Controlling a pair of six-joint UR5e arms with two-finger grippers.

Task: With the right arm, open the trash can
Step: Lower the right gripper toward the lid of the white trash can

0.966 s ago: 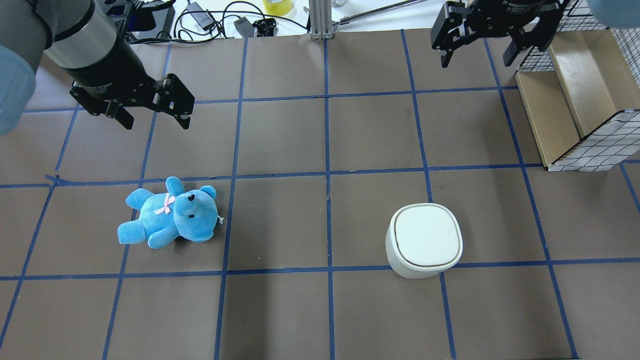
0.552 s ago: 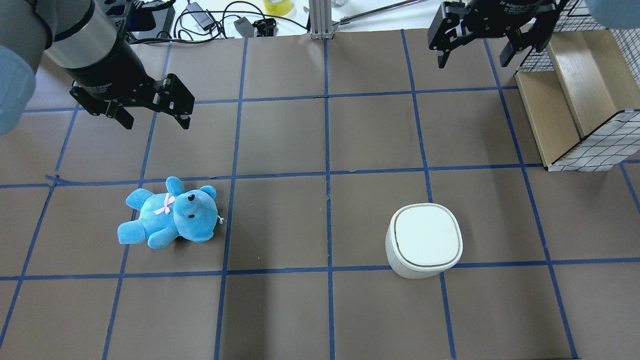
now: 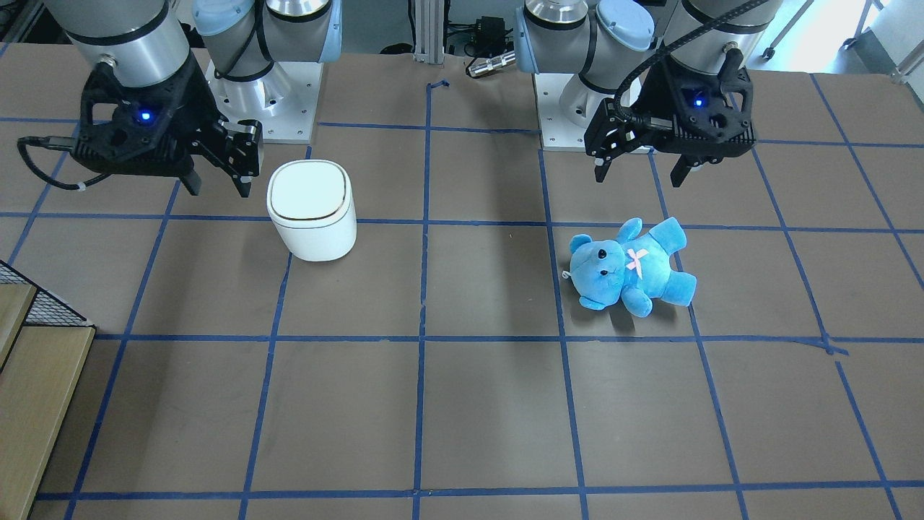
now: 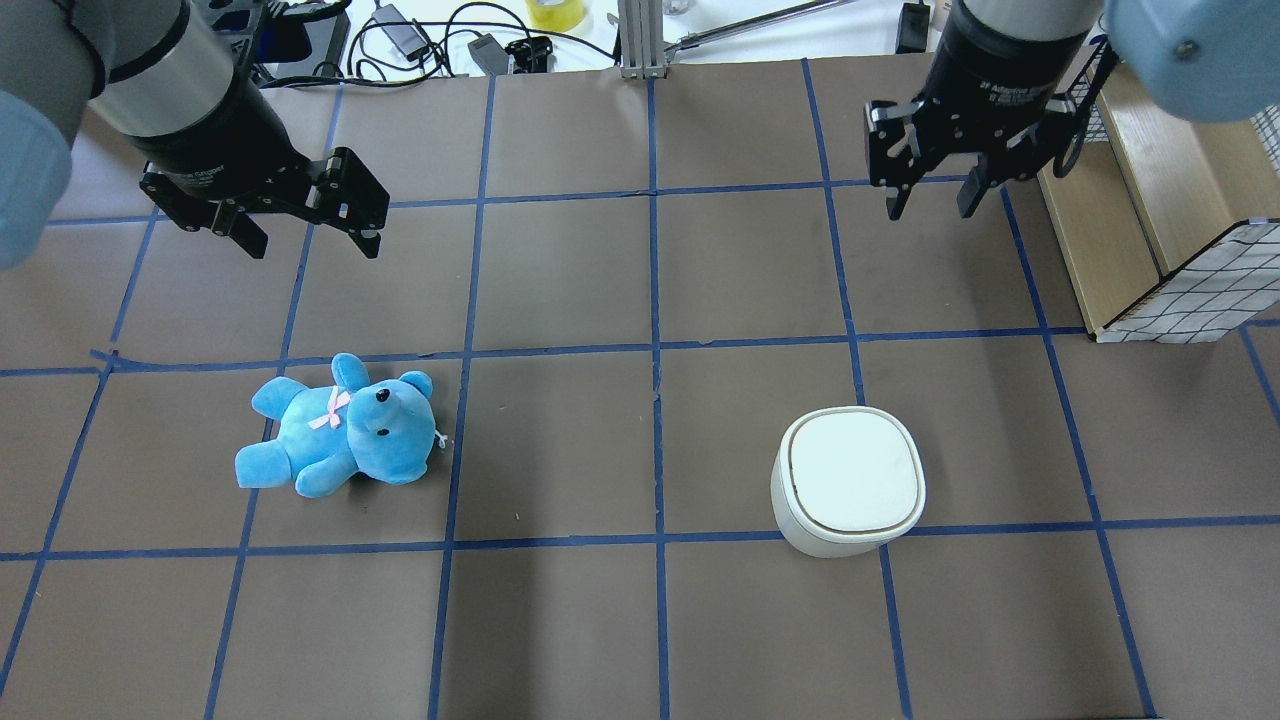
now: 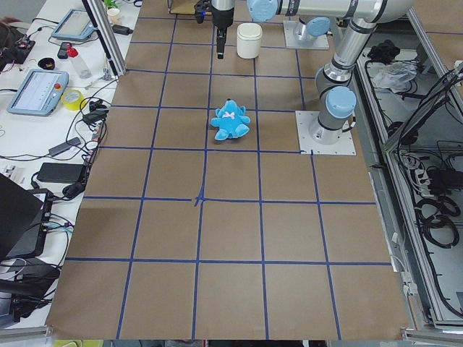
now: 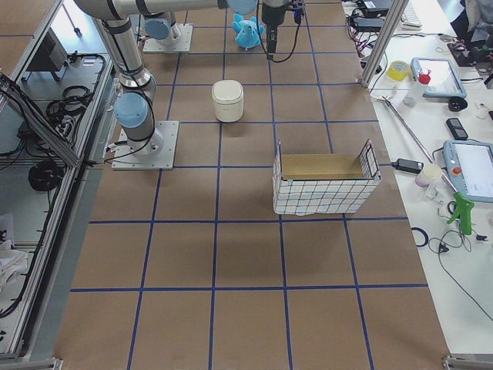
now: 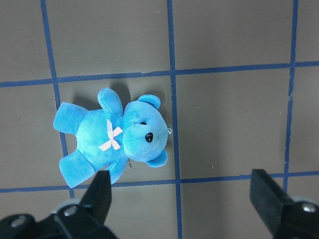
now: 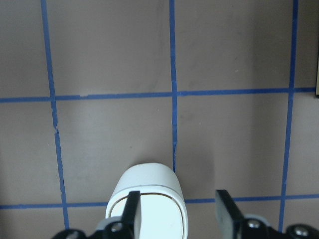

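The white trash can (image 4: pixel 848 480) stands upright on the brown table with its flat lid shut; it also shows in the front view (image 3: pixel 312 206). My right gripper (image 4: pixel 930 205) hangs above the table on the far side of the can, apart from it, empty, fingers pointing down with a moderate gap. In the right wrist view the can's lid (image 8: pixel 147 206) lies at the bottom edge, left of the gripper's (image 8: pixel 179 216) middle. My left gripper (image 4: pixel 312 245) is wide open and empty, above and beyond the blue teddy.
A blue teddy bear (image 4: pixel 340 430) lies on the table's left half, seen under the left gripper (image 7: pixel 182 199). A wire basket with a wooden insert (image 4: pixel 1150 220) stands at the far right, close to the right arm. Cables lie beyond the far edge.
My right gripper has moved from the far edge toward the trash can, and its fingers now stand closer together. The left arm, teddy and can have not moved.
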